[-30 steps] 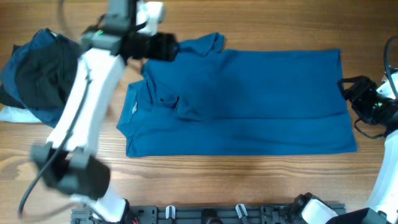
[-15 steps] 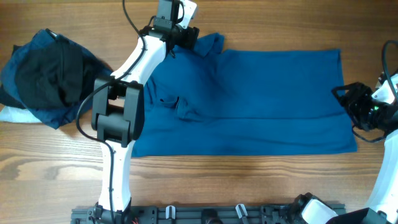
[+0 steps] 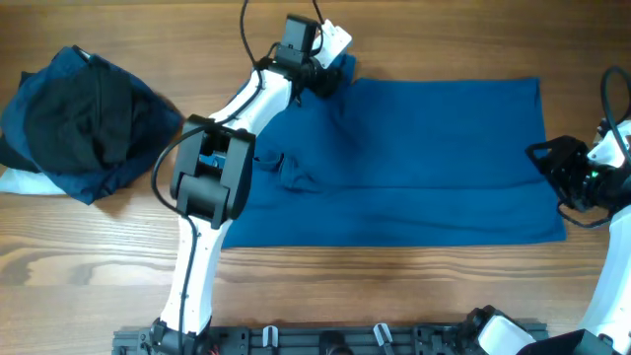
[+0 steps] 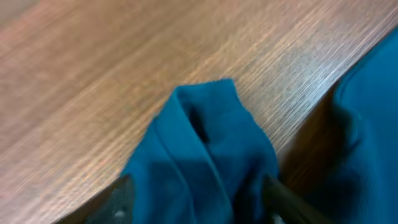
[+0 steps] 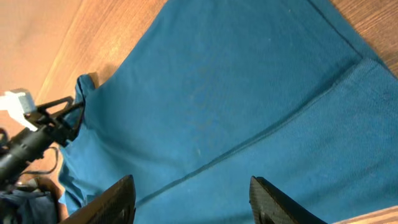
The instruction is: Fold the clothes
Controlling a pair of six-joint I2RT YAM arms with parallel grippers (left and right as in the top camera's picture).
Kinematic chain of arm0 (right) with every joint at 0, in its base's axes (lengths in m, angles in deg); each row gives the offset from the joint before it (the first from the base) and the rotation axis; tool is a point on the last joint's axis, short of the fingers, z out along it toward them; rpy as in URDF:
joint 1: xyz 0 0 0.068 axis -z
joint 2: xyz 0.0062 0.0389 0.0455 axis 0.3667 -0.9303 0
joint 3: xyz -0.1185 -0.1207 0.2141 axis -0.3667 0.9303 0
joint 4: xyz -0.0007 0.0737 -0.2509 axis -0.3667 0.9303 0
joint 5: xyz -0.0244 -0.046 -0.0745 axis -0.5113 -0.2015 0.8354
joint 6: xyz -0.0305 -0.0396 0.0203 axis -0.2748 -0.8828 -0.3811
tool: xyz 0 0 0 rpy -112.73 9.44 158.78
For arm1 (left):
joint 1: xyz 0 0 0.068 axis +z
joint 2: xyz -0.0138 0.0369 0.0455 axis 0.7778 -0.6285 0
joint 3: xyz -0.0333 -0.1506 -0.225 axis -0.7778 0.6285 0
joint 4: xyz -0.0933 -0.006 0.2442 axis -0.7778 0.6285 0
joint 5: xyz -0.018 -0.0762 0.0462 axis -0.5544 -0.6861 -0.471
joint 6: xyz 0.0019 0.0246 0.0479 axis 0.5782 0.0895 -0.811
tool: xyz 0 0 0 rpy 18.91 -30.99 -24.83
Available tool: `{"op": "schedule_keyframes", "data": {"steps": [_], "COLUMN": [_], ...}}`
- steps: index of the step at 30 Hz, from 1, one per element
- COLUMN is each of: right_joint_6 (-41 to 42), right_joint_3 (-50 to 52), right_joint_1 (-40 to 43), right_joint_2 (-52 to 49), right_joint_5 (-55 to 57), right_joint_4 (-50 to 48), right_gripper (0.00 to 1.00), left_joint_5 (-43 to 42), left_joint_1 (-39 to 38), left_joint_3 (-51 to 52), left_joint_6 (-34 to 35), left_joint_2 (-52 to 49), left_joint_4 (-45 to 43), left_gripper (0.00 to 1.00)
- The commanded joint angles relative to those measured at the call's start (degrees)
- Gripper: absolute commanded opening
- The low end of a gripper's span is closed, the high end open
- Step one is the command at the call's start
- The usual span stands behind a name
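The mid-blue polo shirt (image 3: 414, 158) lies flat across the table, collar to the left and hem to the right. My left gripper (image 3: 325, 77) is at the shirt's far sleeve, near the table's back. In the left wrist view the bunched sleeve (image 4: 205, 143) sits between the spread fingers of the left gripper (image 4: 196, 205), which is open. My right gripper (image 3: 545, 166) hovers open and empty over the hem's right edge. The right wrist view shows the shirt (image 5: 236, 93) below the spread fingers of the right gripper (image 5: 189, 205).
A pile of dark blue and black clothes (image 3: 79, 118) lies at the far left of the wooden table (image 3: 325, 281). The left arm (image 3: 212, 177) reaches over the collar area. A black rail (image 3: 325, 337) runs along the front edge.
My left arm has swung right along the shirt's far edge, from the collar side to the far sleeve. My right gripper has shifted slightly toward the front, still over the hem edge.
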Motion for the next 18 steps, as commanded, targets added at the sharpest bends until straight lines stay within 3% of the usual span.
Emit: {"op": "schedule_keyframes", "data": {"steps": [1, 2, 3, 4, 10, 18], "right_joint_6": [-1.18, -1.18, -1.20, -1.20, -1.14, -1.07], "right_joint_3": [-0.76, -0.76, -0.76, -0.76, -0.76, -0.76], "right_joint_1": [-0.24, -0.24, -0.24, -0.24, -0.24, -0.24], "right_joint_2": [0.20, 0.20, 0.20, 0.20, 0.20, 0.20], "right_joint_5": [0.81, 0.83, 0.87, 1.05, 2.54, 2.54], "right_joint_4": [0.33, 0.22, 0.22, 0.22, -0.33, -0.81], "right_gripper": [0.59, 0.59, 0.59, 0.59, 0.59, 0.59], "left_joint_5": [0.81, 1.90, 2.82, 2.97, 5.68, 12.55], "left_joint_1": [0.13, 0.13, 0.13, 0.13, 0.17, 0.24], "left_joint_3": [-1.11, -1.14, -1.31, -1.46, -1.70, -1.70], "left_joint_6": [-1.20, 1.49, 3.30, 4.28, 6.38, 6.25], "left_joint_2": [-2.47, -2.43, -2.34, -1.92, 3.69, 7.32], "left_joint_4": [-1.20, -3.10, -3.63, -3.65, -3.45, 4.52], "left_gripper": [0.44, 0.18, 0.07, 0.04, 0.04, 0.04]}}
